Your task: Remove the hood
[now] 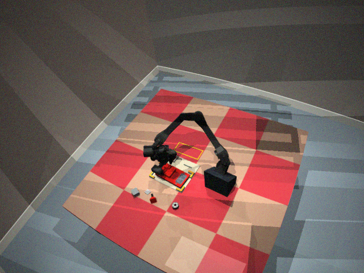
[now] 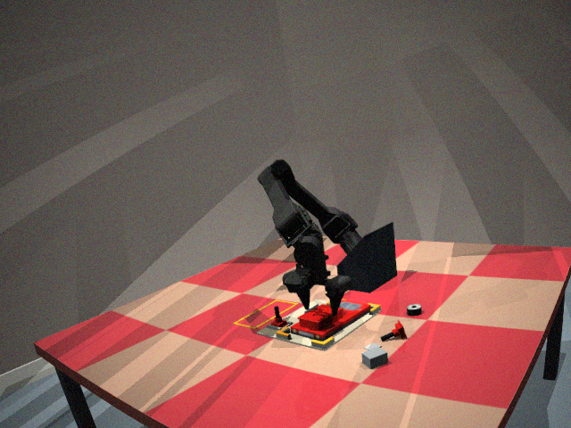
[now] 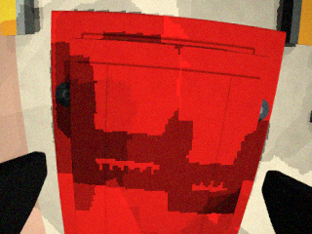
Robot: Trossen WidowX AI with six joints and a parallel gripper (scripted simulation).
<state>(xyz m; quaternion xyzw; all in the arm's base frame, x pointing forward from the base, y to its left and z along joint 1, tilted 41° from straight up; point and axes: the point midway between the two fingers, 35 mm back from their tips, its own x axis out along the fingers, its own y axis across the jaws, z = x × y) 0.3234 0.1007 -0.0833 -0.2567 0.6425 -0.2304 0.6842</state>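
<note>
The arm (image 2: 294, 202) arches over and down, fingers (image 2: 304, 294) spread wide, seemingly holding nothing.
</note>
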